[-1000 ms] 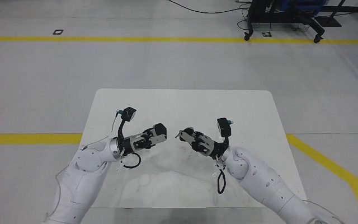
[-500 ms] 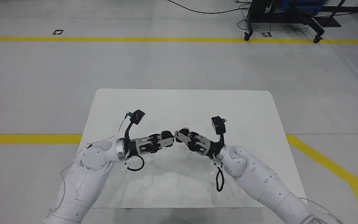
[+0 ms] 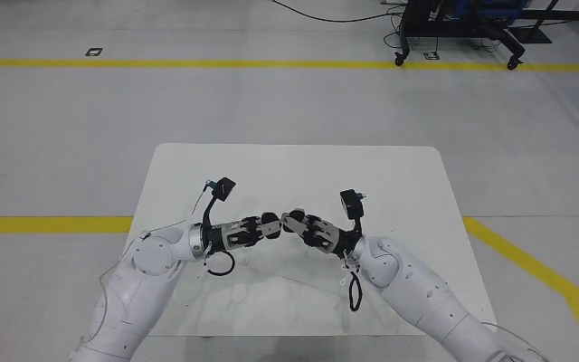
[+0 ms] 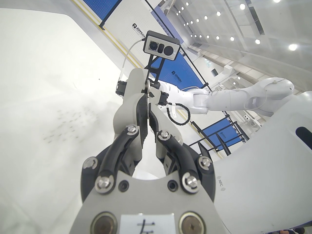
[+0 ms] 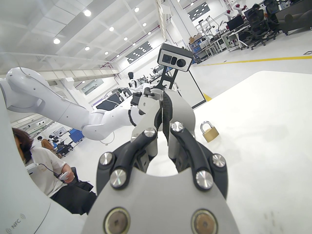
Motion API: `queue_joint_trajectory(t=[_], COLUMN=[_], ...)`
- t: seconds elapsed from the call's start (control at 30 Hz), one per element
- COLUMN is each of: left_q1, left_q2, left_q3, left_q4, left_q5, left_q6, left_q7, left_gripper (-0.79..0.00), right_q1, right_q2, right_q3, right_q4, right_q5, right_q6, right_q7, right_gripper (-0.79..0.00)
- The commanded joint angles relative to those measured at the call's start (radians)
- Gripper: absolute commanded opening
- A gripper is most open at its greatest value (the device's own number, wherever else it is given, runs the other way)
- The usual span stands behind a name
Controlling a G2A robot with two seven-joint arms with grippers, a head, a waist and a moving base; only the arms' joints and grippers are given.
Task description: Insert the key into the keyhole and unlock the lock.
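Note:
A brass padlock [image 5: 210, 133] with a silver shackle lies on the white table [image 5: 263, 127], a little way beyond my right gripper [image 5: 166, 98]. My left gripper [image 4: 147, 91] is shut on a small metal key [image 4: 147, 83], whose holed end sticks out past the fingertips. The right gripper is shut, with its black pads pressed together. In the top view both grippers meet tip to tip above the middle of the table [image 3: 181, 172], the left gripper [image 3: 271, 221] touching the right gripper [image 3: 293, 220]. The right fingers also pinch the key.
Yellow floor lines run beside the table. A dark wheeled cart [image 3: 461, 27] stands far behind it. Bare table surface lies on every side of the grippers.
Both arms have moved inward from about a hand's width apart until their gripper tips met over the table's middle. Since half a second ago they have hardly shifted.

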Motion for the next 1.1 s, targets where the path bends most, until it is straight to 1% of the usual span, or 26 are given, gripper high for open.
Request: queue_joint_trajectory(t=[0.0,0.03,0.07,0.1,0.13,0.37,0.43,0.47,0.5,0.53,0.77,0.87,0.93,1.0,1.03,1.07], left_q1=[0.000,0.000,0.000,0.000,0.000,0.012,0.025,0.035,0.045,0.052,0.052,0.054,0.052,0.045,0.042,0.034], left_q2=[0.001,0.001,0.002,0.002,0.003,0.008,0.008,0.008,0.007,0.007,0.007,0.008,0.012,0.018,0.021,0.026], left_q3=[0.001,0.001,0.001,0.002,0.000,-0.025,-0.051,-0.066,-0.085,-0.093,-0.093,-0.085,-0.089,-0.088,-0.087,-0.086], left_q4=[-0.001,-0.001,-0.001,-0.001,-0.001,-0.005,-0.006,-0.004,0.006,0.012,0.011,-0.033,-0.049,-0.067,-0.077,-0.089], left_q5=[0.003,0.005,0.007,0.008,0.010,0.012,-0.006,-0.042,-0.087,-0.118,-0.112,-0.055,0.009,0.041,0.068,0.112], left_q6=[0.003,0.003,0.004,0.003,0.002,-0.024,-0.063,-0.080,-0.089,-0.085,-0.080,-0.068,-0.043,-0.010,0.005,0.027], left_q7=[0.005,0.010,0.014,0.018,0.026,0.092,0.154,0.193,0.239,0.260,0.261,0.258,0.237,0.181,0.144,0.092], left_gripper=[-0.785,-0.785,-0.785,-0.785,-0.785,-0.785,-0.785,-0.785,-0.785,-0.785,-0.785,-0.785,-0.785,-0.785,-0.785,-0.785], right_q1=[-0.004,-0.005,-0.007,-0.009,-0.010,-0.018,-0.018,-0.018,-0.018,-0.018,-0.018,-0.018,-0.001,-0.002,-0.010,-0.019], right_q2=[-0.001,-0.002,-0.002,-0.003,-0.004,-0.006,-0.006,-0.006,-0.006,-0.006,-0.006,-0.006,-0.001,0.011,0.018,0.026], right_q3=[0.004,0.006,0.008,0.011,0.016,0.023,0.023,0.023,0.023,0.023,0.023,0.023,0.039,0.070,0.085,0.096], right_q4=[-0.002,-0.004,-0.005,-0.007,-0.009,-0.014,-0.014,-0.014,-0.014,-0.014,-0.014,-0.014,-0.033,-0.056,-0.068,-0.075], right_q5=[-0.003,-0.005,-0.007,-0.008,-0.012,-0.018,-0.018,-0.018,-0.018,-0.018,-0.018,-0.018,-0.126,-0.242,-0.276,-0.294], right_q6=[0.000,0.000,0.000,0.000,0.000,0.000,0.000,0.000,0.000,0.000,0.000,0.000,0.069,0.127,0.129,0.097], right_q7=[0.003,0.005,0.006,0.007,0.005,0.007,0.007,0.007,0.007,0.007,0.007,0.007,0.072,0.117,0.139,0.174], right_gripper=[-0.785,-0.785,-0.751,-0.182,0.000,0.000,0.000,0.000,0.000,0.000,0.000,0.000,0.000,0.000,0.000,0.000])
